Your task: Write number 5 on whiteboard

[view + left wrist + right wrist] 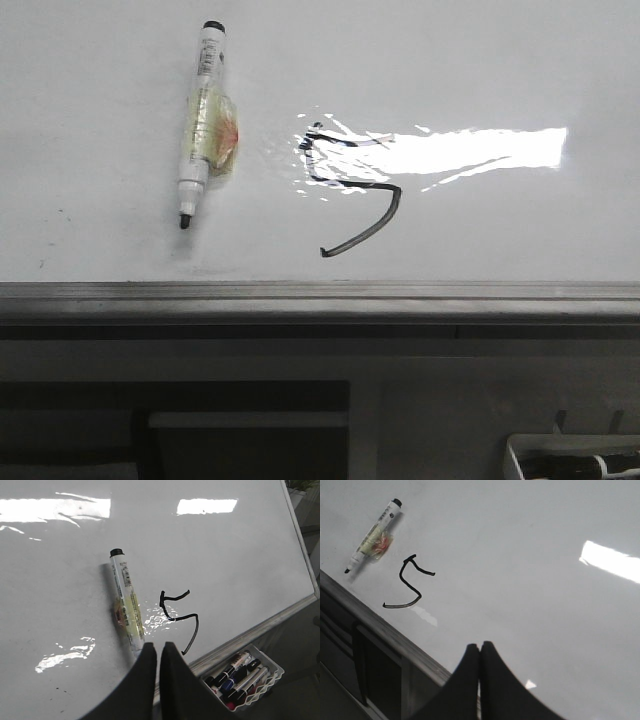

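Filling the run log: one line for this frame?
digit: 5 drawn | board | marker lying uncapped, left of it | left gripper shut | right gripper shut

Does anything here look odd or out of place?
Yes: the marker pen lies uncapped on the whiteboard beside the number 5, a yellowish tape wad wrapped around its middle.

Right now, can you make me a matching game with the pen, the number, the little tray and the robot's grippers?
Things:
1. marker pen
2. number 5
3. tray of markers
4. left gripper and right gripper

States:
A. drawn in black on the whiteboard
B. below the board's grey edge
C. shut, holding nothing
D. lying uncapped on the board, left of the number in the front view

Pairs: 1-D, 2-A, 3-B, 4-C
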